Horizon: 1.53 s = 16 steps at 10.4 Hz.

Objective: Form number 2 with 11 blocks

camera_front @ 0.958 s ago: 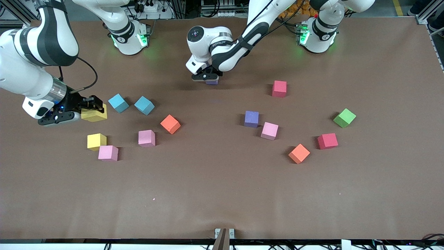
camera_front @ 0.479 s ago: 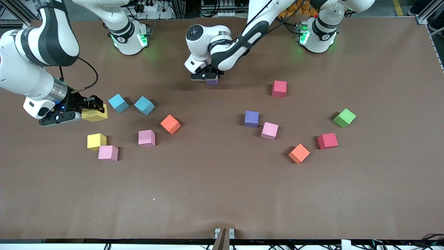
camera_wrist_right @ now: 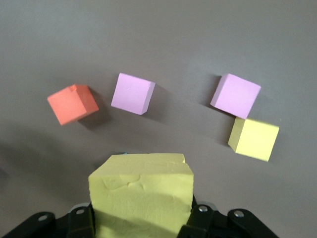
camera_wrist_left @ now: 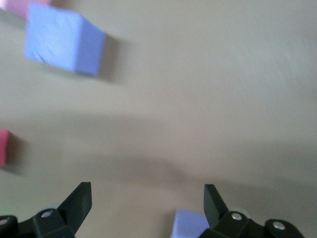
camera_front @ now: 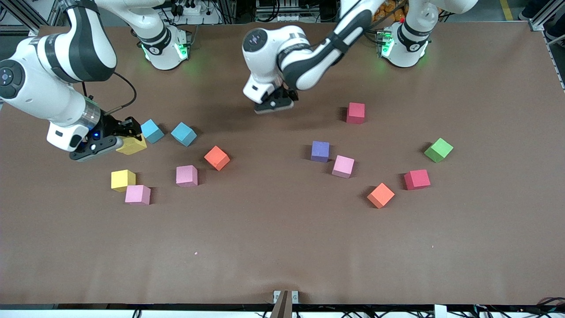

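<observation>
Right claw (camera_front: 128, 138) clamps a yellow matte foam cube (camera_wrist_right: 141, 196), tilted off square. Left claw (camera_wrist_left: 147, 206) gapes wide, empty, over a purple foam cube (camera_wrist_left: 189, 224).

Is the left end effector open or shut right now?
Open. The left end effector shows its fingers spread wide apart; a purple block lies below, released.

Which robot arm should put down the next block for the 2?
Probably the right arm: the right gripper already holds a yellow block, while the left gripper has open, empty jaws above the purple block.
</observation>
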Available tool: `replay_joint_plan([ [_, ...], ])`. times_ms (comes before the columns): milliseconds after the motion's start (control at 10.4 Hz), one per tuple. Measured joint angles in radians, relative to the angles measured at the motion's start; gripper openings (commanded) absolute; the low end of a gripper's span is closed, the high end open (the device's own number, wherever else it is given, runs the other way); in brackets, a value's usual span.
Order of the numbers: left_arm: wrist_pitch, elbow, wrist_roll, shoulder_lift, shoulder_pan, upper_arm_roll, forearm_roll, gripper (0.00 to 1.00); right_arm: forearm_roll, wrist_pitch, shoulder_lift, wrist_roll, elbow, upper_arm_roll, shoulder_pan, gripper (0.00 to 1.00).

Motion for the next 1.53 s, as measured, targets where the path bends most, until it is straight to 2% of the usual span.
replay_joint_plan([
  [192, 0.025, -0.022, 0.163, 0.011, 0.121, 0.002, 0.0, 1.0, 0.0, -0.002, -0.01, -0.173, -0.026, -0.001, 0.003, 0.48],
  [383, 0.102, -0.064, 0.305, 0.019, 0.208, 0.001, 0.0, 1.0, 0.0, 0.008, -0.021, -0.204, -0.072, 0.0, 0.035, 0.48],
  [671, 0.202, -0.088, 0.458, 0.033, 0.258, 0.0, 0.0, 1.0, 0.0, 0.078, -0.027, -0.214, -0.1, 0.001, 0.087, 0.48],
  [958, 0.229, -0.107, 0.567, 0.061, 0.288, 0.001, 0.001, 1.0, -0.001, 0.127, -0.032, -0.215, -0.15, 0.003, 0.22, 0.48],
  [1342, 0.232, -0.128, 0.587, 0.061, 0.305, 0.001, 0.002, 1.0, -0.006, 0.273, -0.117, -0.171, -0.384, 0.005, 0.447, 0.46],
  [1533, 0.232, -0.133, 0.587, 0.061, 0.317, 0.001, 0.002, 1.0, -0.069, 0.377, -0.122, -0.172, -0.463, 0.007, 0.547, 0.46],
])
